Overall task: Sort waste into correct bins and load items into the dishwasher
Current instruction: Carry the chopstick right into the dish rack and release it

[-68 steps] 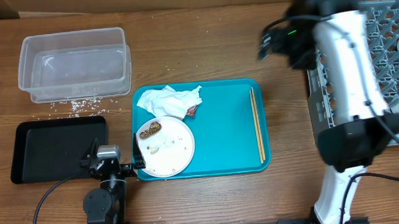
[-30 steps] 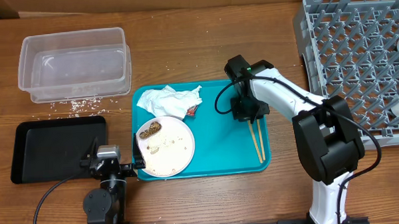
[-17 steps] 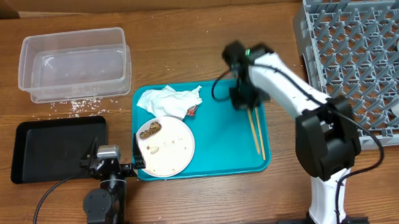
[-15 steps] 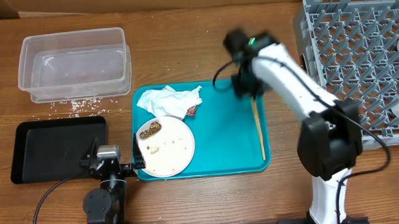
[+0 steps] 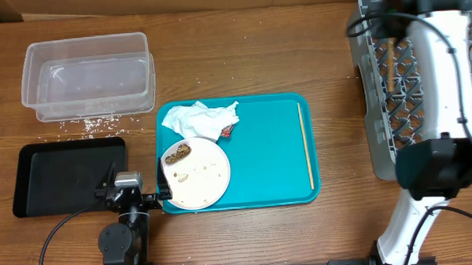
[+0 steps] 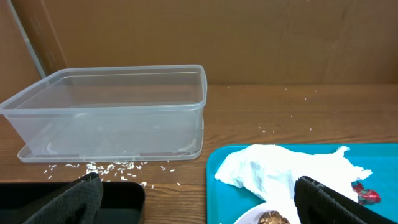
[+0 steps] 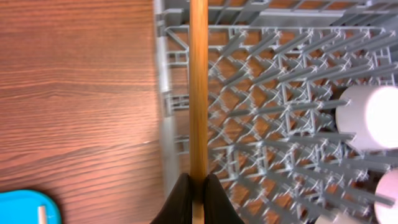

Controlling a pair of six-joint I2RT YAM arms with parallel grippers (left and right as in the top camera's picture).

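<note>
1. Since the earlier views the right arm has swung off the teal serving tray [image 5: 269, 171] to the far right, above the grey dish rack [image 7: 280, 112]. Only one loose chopstick [image 5: 305, 146] is left on the tray, lying near-to-far along its right side
2. The right gripper [image 7: 198, 190] has its fingers pinched together on the held chopstick [image 7: 198, 93], which points straight out from the fingertips over the rack's left edge, where it meets the wooden table [image 7: 74, 93]
3. The left gripper [image 6: 198, 182] sits low at the near left with its fingers spread wide, holding nothing
4. The round white plate [image 5: 197, 177] rests in the tray's near left corner, with the brown food lump [image 5: 176, 155] on it
5. The crumpled white napkin [image 5: 200, 119] lies just beyond the plate, the small red wrapper [image 5: 226, 130] at its right edge
6. The clear plastic tub [image 5: 88, 75] stands far left, loose rice grains [image 5: 86, 122] scattered just in front, and the black tray [image 5: 68, 178] nearer still
</note>
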